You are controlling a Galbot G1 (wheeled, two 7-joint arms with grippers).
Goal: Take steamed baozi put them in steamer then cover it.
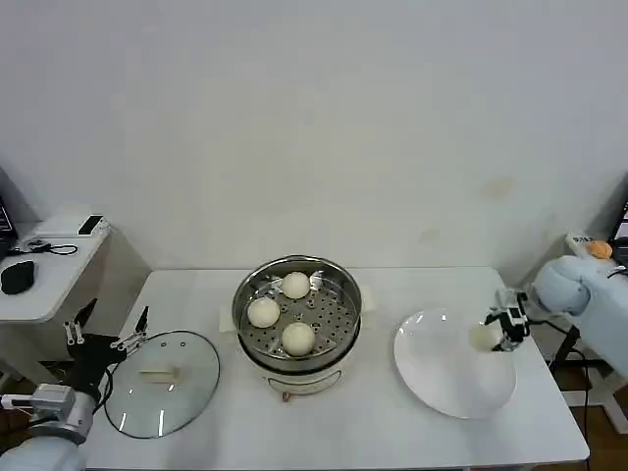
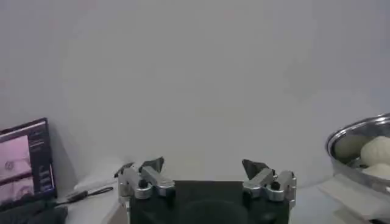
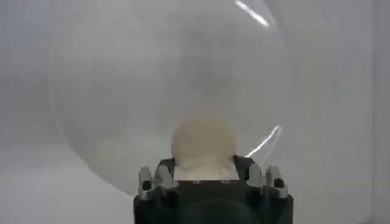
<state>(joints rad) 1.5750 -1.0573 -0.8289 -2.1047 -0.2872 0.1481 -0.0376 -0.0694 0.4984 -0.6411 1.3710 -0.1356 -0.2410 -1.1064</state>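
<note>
The right pincer (image 1: 496,334) is over the white plate (image 1: 446,378) at the right end of the bench (image 1: 334,432), and its fingers are closed on the fourth baozi (image 1: 484,336). In the right wrist view the cream-white bun (image 3: 203,146) sits squarely between the two fingers (image 3: 159,175), pressed by both sides, with the plate's pale disc (image 3: 122,91) behind it. Whether the bun rests on the plate or is just clear of it cannot be told.

The steamer (image 1: 296,319) stands in the middle of the bench on its white base, uncovered. Three baozi lie on its perforated tray — one toward the wall (image 1: 295,285), one on the robot's left side (image 1: 263,312), one nearest the robot (image 1: 297,338) — each apart from the others. The left wrist view catches the steamer's shiny rim (image 2: 356,131) with a bun (image 2: 378,151) inside it.

The cover (image 1: 162,383) lies flat on the bench to the left of the steamer, near it but not touching, its cream handle (image 1: 159,374) facing up.

The left pincer (image 1: 103,339) hangs off the bench's left edge, just beside the cover, holding nothing — its fingers (image 2: 149,176) spread wide. A small side table (image 1: 49,270) with a black mouse (image 1: 17,277) stands farther left.
</note>
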